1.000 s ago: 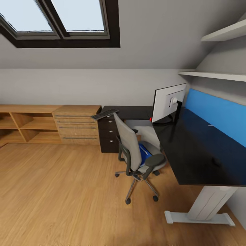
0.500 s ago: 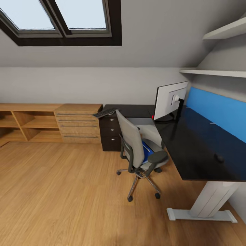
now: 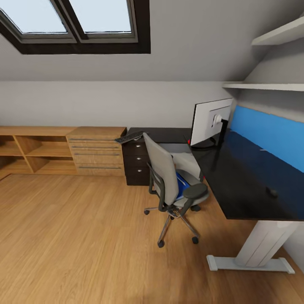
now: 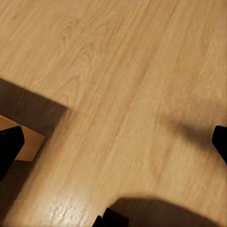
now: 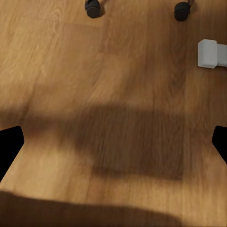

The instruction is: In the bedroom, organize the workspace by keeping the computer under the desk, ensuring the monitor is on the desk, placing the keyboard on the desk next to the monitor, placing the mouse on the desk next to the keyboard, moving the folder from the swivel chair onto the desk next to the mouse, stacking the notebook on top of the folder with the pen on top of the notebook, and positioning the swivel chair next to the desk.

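On the seat of the swivel chair [image 3: 166,179], beside the desk [image 3: 236,177], lies the blue folder [image 3: 182,188]. The monitor [image 3: 210,122] stands on the desk; the mouse [image 3: 272,193] sits near its front edge. The keyboard [image 3: 129,137] rests on the black cabinet [image 3: 136,164]. Both the left gripper [image 4: 113,146] and right gripper [image 5: 113,142] hang spread wide above the floor [image 3: 76,236], empty.

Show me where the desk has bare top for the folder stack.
On the desk, the widest bare patch is the glossy black stretch between the monitor and the mouse, bordered by the blue back panel. The corner section behind the swivel chair also looks bare. Crowded: the monitor's stand; the keyboard overhangs the black drawer cabinet.
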You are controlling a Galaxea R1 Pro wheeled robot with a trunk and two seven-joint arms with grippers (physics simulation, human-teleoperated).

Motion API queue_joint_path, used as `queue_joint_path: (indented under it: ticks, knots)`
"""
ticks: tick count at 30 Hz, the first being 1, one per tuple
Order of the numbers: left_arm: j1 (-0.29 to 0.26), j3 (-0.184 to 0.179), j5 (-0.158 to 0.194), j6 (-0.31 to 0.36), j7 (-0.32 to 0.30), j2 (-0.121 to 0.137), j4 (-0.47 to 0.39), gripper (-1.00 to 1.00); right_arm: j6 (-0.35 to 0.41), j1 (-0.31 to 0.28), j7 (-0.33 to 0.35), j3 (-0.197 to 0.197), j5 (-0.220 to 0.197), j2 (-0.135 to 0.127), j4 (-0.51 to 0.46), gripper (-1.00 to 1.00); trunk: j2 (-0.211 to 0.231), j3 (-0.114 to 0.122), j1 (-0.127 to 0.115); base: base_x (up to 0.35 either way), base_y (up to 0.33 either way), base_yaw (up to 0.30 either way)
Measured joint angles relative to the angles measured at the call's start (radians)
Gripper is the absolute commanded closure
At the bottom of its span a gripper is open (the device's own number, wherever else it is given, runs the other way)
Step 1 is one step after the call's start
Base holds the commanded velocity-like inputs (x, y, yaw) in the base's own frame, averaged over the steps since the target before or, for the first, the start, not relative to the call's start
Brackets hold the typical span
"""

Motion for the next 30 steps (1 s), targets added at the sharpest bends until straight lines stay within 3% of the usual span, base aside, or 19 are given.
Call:
queue_joint_path:
  ticks: [13,30]
  knots:
    - [0.0,0.001,0.0,-0.002,0.054,0.0,0.001,-1.0,-0.001,0.0,0.0,-0.004,-0.004,-0.002,-0.004,-1.0,-0.091,-0.041,0.05,0.0,0.0,0.0]
    - [0.0,0.002,0.002,0.003,0.055,0.003,0.002,-1.0,0.0,0.0,0.0,-0.005,-0.003,-0.002,-0.002,-1.0,-0.21,-0.094,0.115,0.0,0.0,0.0]
